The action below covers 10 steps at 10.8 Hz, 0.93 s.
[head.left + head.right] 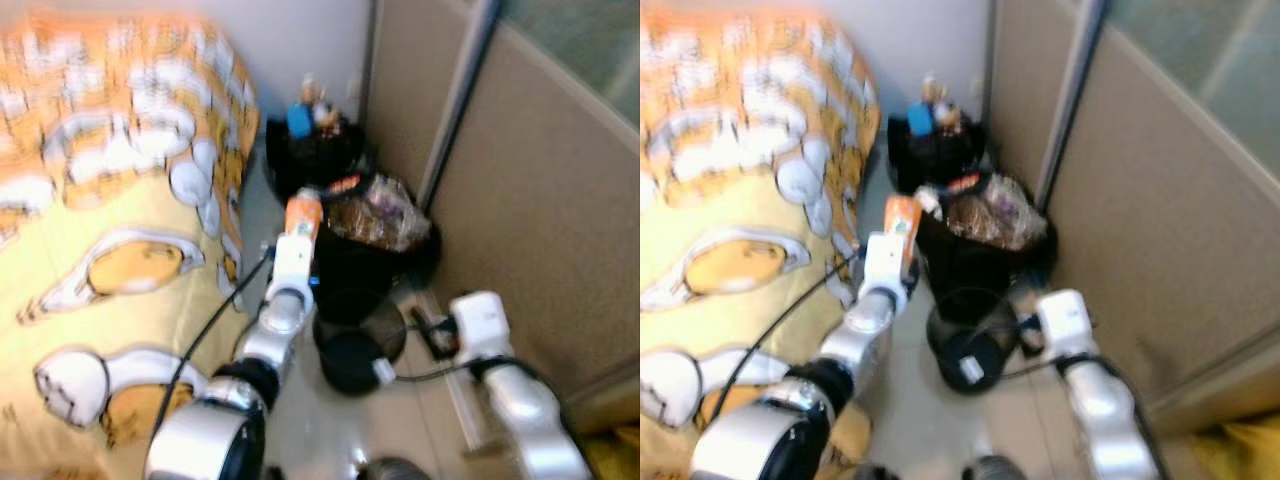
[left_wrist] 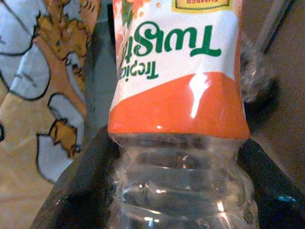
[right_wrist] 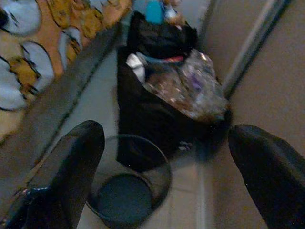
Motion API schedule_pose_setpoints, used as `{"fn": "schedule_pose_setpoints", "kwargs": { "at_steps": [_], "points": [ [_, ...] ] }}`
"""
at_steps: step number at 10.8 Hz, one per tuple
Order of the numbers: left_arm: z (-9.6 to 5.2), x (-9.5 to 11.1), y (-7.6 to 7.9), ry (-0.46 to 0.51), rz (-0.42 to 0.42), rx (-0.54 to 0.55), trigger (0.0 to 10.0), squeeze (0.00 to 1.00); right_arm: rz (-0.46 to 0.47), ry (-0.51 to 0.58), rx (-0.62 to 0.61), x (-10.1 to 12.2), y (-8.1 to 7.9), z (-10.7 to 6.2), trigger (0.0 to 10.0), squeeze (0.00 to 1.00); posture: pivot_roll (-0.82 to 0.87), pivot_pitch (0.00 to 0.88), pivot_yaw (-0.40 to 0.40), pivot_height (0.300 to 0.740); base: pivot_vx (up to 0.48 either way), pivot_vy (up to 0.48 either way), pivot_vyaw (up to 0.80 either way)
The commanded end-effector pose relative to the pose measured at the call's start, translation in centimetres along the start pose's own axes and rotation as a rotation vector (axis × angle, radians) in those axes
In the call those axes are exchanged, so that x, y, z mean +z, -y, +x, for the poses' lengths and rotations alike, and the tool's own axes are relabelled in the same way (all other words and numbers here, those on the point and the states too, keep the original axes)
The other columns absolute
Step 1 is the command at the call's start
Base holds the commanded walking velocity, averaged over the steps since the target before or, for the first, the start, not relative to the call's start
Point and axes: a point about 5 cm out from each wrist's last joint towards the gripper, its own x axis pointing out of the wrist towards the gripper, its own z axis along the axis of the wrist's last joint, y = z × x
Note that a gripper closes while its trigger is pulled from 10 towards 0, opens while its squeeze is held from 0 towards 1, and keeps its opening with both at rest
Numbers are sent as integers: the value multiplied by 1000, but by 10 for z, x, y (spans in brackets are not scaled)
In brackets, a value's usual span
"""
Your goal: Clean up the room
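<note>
My left gripper is shut on an empty clear plastic bottle with an orange and white Tropicana Twister label. It holds the bottle out beside the bed, just short of a full black trash bag. The black fingers clasp the bottle's ribbed clear part. My right gripper is open and empty, low on the right, its fingers spread above a round black wire wastebasket.
A bed with an orange and white cartoon quilt fills the left. A second black bag with a blue item sits in the corner. Beige partition walls close off the right, leaving a narrow floor strip.
</note>
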Motion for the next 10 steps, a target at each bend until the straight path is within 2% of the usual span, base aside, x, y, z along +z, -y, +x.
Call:
{"fn": "schedule_pose_setpoints", "kwargs": {
  "at_steps": [1, 4, 6, 7, 9, 10],
  "points": [
    [1, 10, 9, 29, 7, -41, 10000, 0, -16, -4, -14, 0, 4, -2, 10000, 0, -343, 71, 63, 727, 0, -472, 0],
    [3, 10, 4, 13, -31, -23, 10000, 0, -17, -2, -12, -1, 4, -4, 10000, 0, -346, 79, 59, 727, 0, -465, 0],
    [5, 7, -14, -20, -54, 76, 10000, 0, -19, 5, -1, 1, 3, -4, 10000, 0, -351, 84, 55, 727, 0, 0, 0],
    [6, 8, -18, -20, -55, 90, 10000, 0, -19, 4, 2, 1, 3, -5, 10000, 0, -352, 84, 54, 727, 0, 0, 0],
    [6, 9, -20, -3, -45, 96, 10000, 0, -16, 7, 13, 0, 2, -6, 10000, 0, -353, 83, 55, 727, 0, 0, 0],
    [3, 2, -16, -11, -49, 96, 10000, 0, -9, 20, 29, 2, 0, -5, 10000, 0, -351, 82, 55, 727, 0, 0, 0]
  ]
}}
